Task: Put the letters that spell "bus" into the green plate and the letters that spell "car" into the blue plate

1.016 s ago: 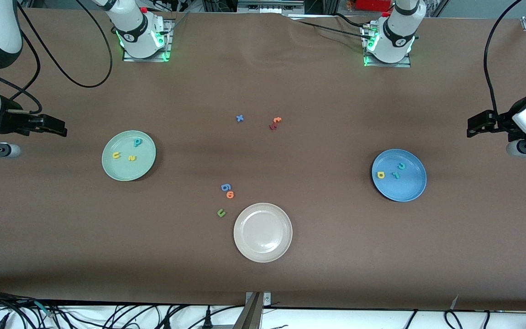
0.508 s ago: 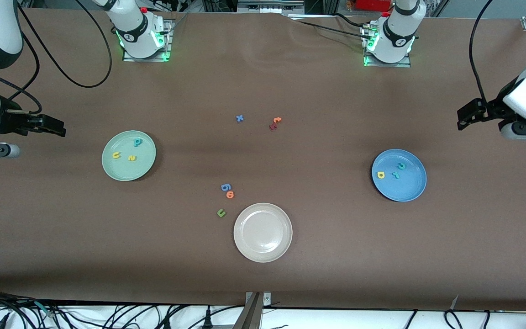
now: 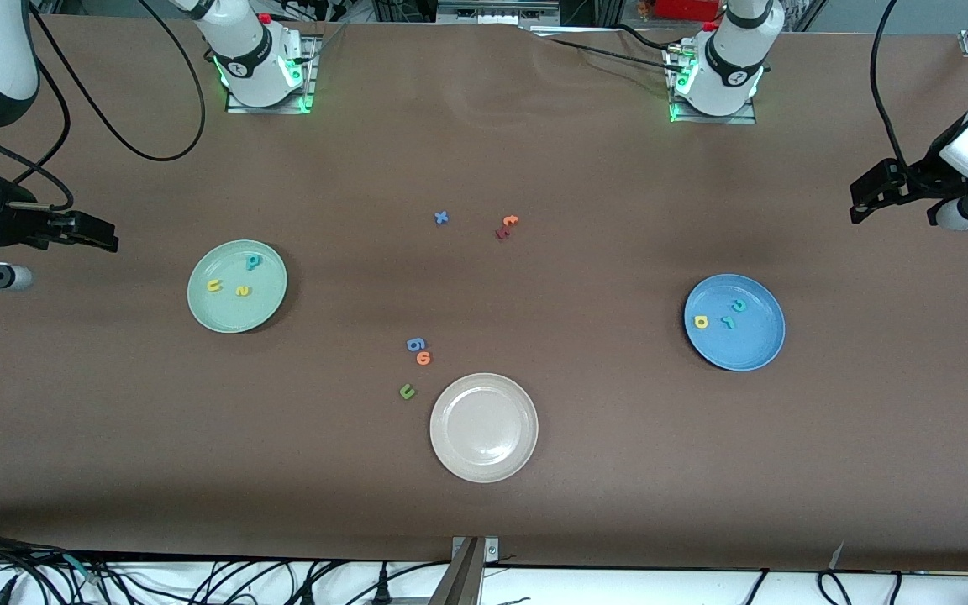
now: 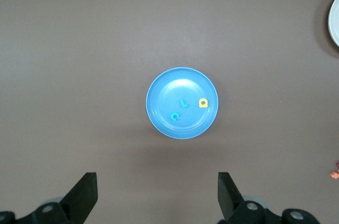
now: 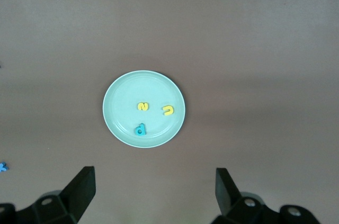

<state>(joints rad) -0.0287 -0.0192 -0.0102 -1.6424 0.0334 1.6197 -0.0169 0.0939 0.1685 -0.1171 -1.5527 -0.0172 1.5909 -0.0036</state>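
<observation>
Letters for "bus" sit in the green plate point(image 3: 237, 286), centre-left of the front view: teal b point(image 3: 254, 262), yellow u point(image 3: 214, 286), yellow s point(image 3: 242, 291), all apart from each other and inside the rim. Letters for "car" sit in the blue plate point(image 3: 734, 322), centre-right: teal c point(image 3: 739, 305), teal r point(image 3: 729, 321), yellow a point(image 3: 701, 322).

Edges & room: both plates have bare brown table point(image 3: 585, 470) all round; lower third of the frame is open up to the table edge, save for the beige plate.

Tools: right tool point(image 3: 102, 234) at the left edge of the frame, up in the air over bare table by the right arm's end, well apart from the green plate; jaws wide, nothing between them. In the right wrist view its 2 fingers point(image 5: 79, 188) stand spread at the frame's bottom w/ the plate in mid-frame. Left tool point(image 3: 866, 195) at the right edge, upper-right of the blue plate, over bare table; jaws wide, holding nothing. Left wrist view shows the fingers point(image 4: 85, 195) spread, blue plate centred.

Others, mid-frame: blue x point(image 3: 441, 218), orange t-like piece point(image 3: 510, 221) touching a red piece point(image 3: 502, 234); lower, blue 6 point(image 3: 415, 344) just beside orange o point(image 3: 423, 359), olive u point(image 3: 407, 391) near the beige plate point(image 3: 484, 428). None lie between a tool and its plate.
</observation>
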